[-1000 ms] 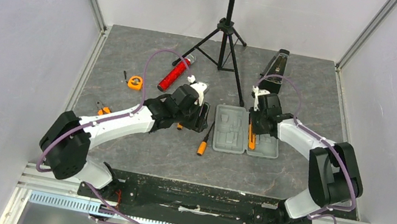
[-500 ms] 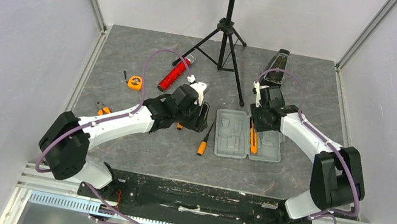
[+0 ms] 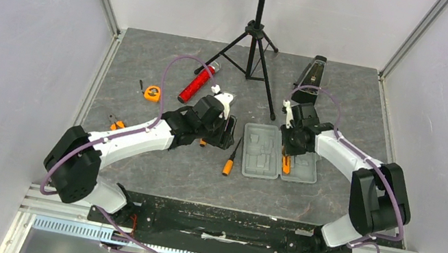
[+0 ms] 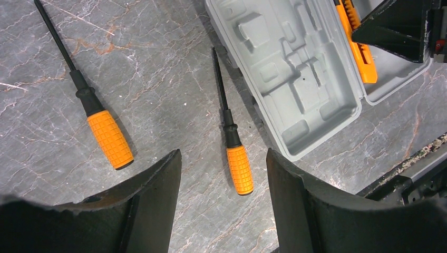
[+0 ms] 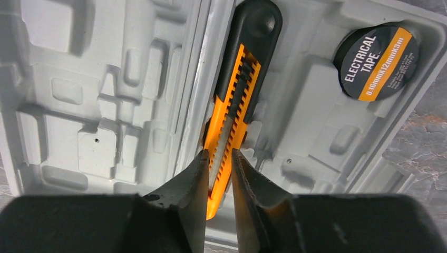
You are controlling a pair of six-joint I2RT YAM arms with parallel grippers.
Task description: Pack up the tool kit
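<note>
- The tool kit case point(image 3: 263, 153) lies open at the middle of the surface, both halves flat. The knife point(image 5: 238, 95) lies in the right half just beside the hinge, black end at 12 o'clock and orange end at 6 o'clock.
- The step in hand looks like seating the knife in its long recess. It sits slightly askew to the hinge ridge, so I would swing the orange end until the body runs parallel to the slot before pressing down.
- Push low and straight. A sideways shove could ride the knife up onto the ridge or slide the light case across the surface.
- Let go only once the knife sits flush, or the lid may not close over it.
- Keep clear of the electrical tape roll point(image 5: 377, 62), already in its round recess at 2 o'clock from the knife.
- The right jaws are nearly together, one finger against each long edge of the knife's orange end, pinching it.
- The left jaws are spread wide and hold nothing. They hang above a screwdriver point(image 4: 235, 155) that lies on the surface between them, just beside the case's left edge at its 9 o'clock.
- A second screwdriver point(image 4: 100, 124) lies further out at 9 o'clock, and the tape measure point(image 3: 153, 92) waits at 10 o'clock, well apart from the case.
</note>
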